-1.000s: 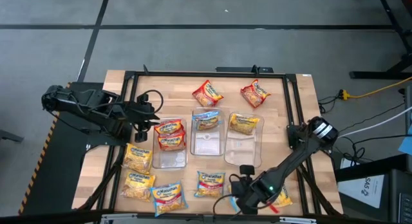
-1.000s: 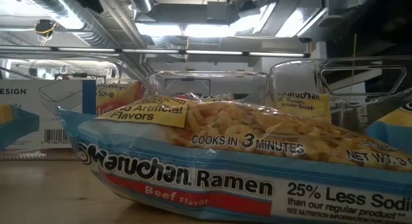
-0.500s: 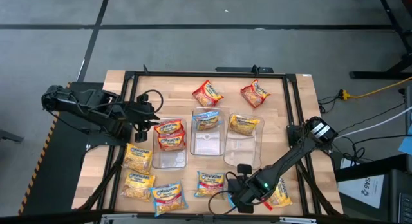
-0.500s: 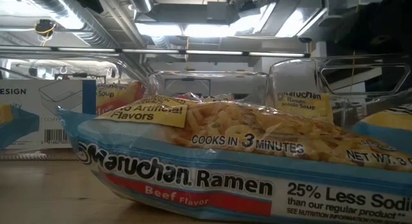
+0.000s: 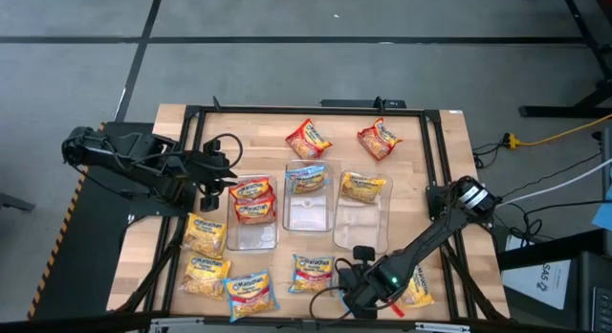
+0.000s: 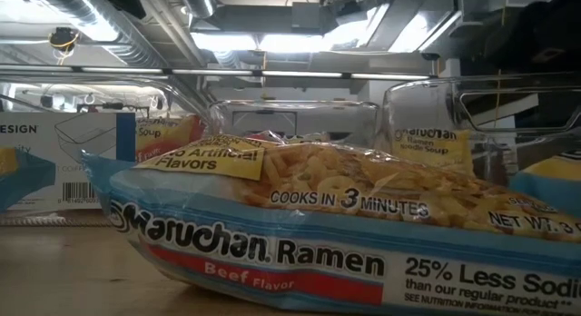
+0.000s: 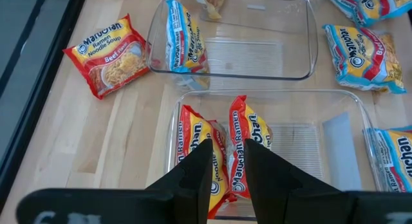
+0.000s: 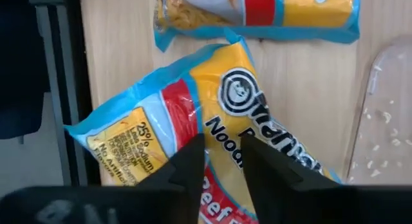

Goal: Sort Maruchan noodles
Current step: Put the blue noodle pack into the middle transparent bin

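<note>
While the left gripper [image 7: 224, 169] hangs over the left clear bin [image 5: 236, 239], its fingers stand a narrow gap apart with two red packets [image 7: 222, 161] upright in the bin right beneath them; whether they pinch a packet, cannot tell. Middle bin [image 5: 306, 218] has one blue packet [image 5: 306, 179] leaning at its far end, right bin [image 5: 368, 228] has one yellow packet [image 5: 362, 186]. Two more red packets [image 5: 308, 138] lie loose at the far edge of the wooden table [image 5: 435, 161], the left one almost touching the middle bin. Near edge: yellow and blue packets in a loose row, left of the right arm. Right gripper [image 8: 222, 161] is low at the near edge, fingers a narrow gap apart, pressed down on a blue-bordered beef packet [image 8: 167, 114] lying flat and tilted; a real grip, cannot tell. Another blue packet [image 8: 257, 15] lies just beyond it. Low view is filled by a blue beef-flavor packet [image 6: 345, 234] lying flat, bins behind it.
</note>
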You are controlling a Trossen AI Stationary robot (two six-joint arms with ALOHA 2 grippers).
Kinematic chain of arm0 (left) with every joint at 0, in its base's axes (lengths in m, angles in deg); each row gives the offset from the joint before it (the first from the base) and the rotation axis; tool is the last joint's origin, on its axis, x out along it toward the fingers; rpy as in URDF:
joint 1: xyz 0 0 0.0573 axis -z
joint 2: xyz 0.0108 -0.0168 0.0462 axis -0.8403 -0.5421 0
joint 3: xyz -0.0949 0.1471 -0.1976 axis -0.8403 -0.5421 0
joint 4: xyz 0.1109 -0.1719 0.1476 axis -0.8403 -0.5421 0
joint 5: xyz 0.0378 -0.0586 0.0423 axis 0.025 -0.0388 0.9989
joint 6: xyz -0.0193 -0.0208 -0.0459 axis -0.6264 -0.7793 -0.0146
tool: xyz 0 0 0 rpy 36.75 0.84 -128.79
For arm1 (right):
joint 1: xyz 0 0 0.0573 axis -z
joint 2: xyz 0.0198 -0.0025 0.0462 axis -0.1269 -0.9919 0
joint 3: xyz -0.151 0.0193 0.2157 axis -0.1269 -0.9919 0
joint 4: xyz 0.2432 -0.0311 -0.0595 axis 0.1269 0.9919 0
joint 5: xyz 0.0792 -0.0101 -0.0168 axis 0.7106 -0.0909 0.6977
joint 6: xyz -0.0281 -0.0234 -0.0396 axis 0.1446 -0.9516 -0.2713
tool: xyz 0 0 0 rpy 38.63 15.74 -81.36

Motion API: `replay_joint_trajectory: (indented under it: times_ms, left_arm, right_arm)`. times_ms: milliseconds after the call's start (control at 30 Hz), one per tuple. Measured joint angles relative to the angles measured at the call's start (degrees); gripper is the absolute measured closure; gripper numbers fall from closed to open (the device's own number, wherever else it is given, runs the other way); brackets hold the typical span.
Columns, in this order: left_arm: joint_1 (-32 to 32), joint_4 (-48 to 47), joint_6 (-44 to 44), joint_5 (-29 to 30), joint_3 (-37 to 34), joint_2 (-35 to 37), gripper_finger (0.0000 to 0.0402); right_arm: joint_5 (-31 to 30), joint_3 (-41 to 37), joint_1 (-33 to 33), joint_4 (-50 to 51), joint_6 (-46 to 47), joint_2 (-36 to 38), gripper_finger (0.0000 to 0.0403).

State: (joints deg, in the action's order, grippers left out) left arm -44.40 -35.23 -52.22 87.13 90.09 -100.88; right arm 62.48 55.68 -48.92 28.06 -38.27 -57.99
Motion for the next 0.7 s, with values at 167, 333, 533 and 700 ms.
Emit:
replay_joint_trajectory:
  times_ms: [167,333,533,700]
  left_arm:
    - [0.01,0.02,0.00,0.00,0.00,0.00,0.0319]
    - [0.00,0.02,0.00,0.00,0.00,0.00,0.0319]
    - [0.00,0.02,0.00,0.00,0.00,0.00,0.0319]
    - [0.00,0.02,0.00,0.00,0.00,0.00,0.0319]
  right_arm:
    - [0.46,1.20,0.01,0.54,-0.52,-0.19,0.0386]
    - [-0.65,1.27,-0.01,0.44,-1.10,-0.19,0.0397]
    - [0.34,1.31,0.02,0.41,-0.34,-0.17,0.0394]
    - [0.79,2.67,-0.38,0.76,0.55,-0.13,0.0399]
